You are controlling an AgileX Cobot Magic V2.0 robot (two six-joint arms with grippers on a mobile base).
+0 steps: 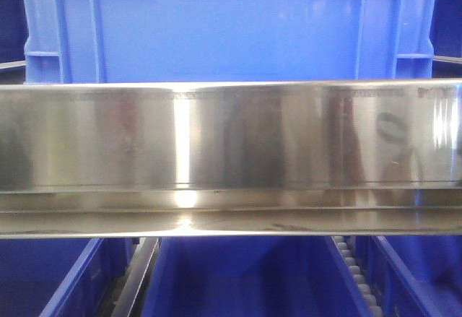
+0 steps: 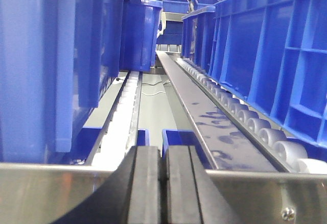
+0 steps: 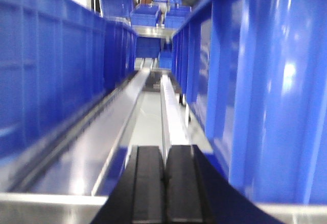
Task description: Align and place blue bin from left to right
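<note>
The blue bin [image 1: 224, 28] fills the upper front view behind a steel rail; its wide ribbed wall faces me. From the left wrist the same blue bin [image 2: 46, 66] stands close on the left, and from the right wrist its wall [image 3: 276, 81] rises close on the right. My left gripper [image 2: 163, 155] is shut with nothing between its black pads, low over the steel rail [image 2: 46, 188] beside the bin. My right gripper [image 3: 164, 155] is likewise shut and empty, just left of the bin's wall. Neither arm shows in the front view.
A wide shiny steel rail [image 1: 231, 158] crosses the front view. Narrower blue bins [image 1: 238, 281] sit on the level below. Roller tracks [image 2: 245, 117] run away from me, with more blue crates on the right [image 2: 276, 55], on the left [image 3: 46, 76] and stacked at the back [image 3: 148, 15].
</note>
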